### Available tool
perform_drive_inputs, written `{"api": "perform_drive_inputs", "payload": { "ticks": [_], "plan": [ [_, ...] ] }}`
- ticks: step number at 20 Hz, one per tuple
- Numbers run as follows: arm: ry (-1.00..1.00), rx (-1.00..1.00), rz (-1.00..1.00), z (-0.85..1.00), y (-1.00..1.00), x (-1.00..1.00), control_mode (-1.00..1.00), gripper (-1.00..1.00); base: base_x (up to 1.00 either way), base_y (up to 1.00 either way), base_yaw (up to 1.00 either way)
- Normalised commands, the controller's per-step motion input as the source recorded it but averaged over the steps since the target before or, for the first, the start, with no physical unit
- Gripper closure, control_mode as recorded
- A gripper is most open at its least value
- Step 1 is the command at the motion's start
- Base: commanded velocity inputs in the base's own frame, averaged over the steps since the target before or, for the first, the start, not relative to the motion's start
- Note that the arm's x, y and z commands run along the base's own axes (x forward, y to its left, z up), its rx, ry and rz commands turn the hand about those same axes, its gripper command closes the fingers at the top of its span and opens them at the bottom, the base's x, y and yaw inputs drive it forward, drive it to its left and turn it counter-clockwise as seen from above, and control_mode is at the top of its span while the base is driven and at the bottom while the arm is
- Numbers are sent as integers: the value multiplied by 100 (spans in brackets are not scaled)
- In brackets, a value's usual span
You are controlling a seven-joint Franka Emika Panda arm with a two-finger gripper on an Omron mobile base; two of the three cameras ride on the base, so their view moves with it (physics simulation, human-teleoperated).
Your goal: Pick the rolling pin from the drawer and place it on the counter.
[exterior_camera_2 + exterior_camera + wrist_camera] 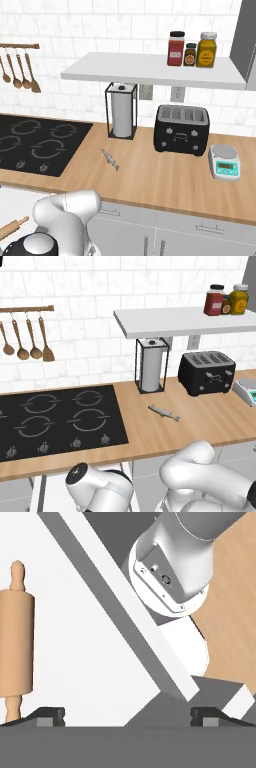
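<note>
Gripper (127,716) low over the open drawer, its two dark finger tips spread as wide as they go, nothing between them and nothing held. Judged step: approach to the pick, before any contact.

Nearest in the hand view, at about 9 o'clock, the small light tan wooden rolling pin (16,649) with a knobbed handle at each end lies flat on the plain white floor of the wide shallow white drawer (90,662). Its near handle sits just beside the left finger tip, outside the gap, and its barrel runs away up the frame. In the right base view one end of the rolling pin (13,227) shows at 8 o'clock, below the counter edge.

The drawer's white rim crosses the hand view on a diagonal from 11 to 4 o'clock.

Next move, as a judgement: shift the hand sideways toward the pin until the barrel lies between the tips, keep the wrist's turn so the jaws close across the barrel and not along it, then descend and close. A round barrel may roll if nudged by one tip first.

Farther off, the long light wooden counter (210,423) with its black four-ring cooktop (55,418) offers bare wood near the small grey fish (164,412), at 5 o'clock from the wire-framed paper towel holder (151,366).
</note>
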Motion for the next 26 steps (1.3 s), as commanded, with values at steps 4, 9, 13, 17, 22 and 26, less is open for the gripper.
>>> {"api": "perform_drive_inputs", "payload": {
  "ticks": [4,9,13,17,22,26],
  "plan": [
    [-18,-13,0,0,0,24,-100,-100,0,0,0],
    [-5,-1,0,-1,2,35,-100,-100,0,0,0],
    [0,0,0,-6,2,30,-100,-100,0,0,0],
    [0,0,0,-21,26,38,-100,-100,0,0,0],
    [0,0,0,-28,39,22,-100,-100,0,0,0],
    [0,0,0,-26,54,8,-100,-100,0,0,0]
  ]
}}
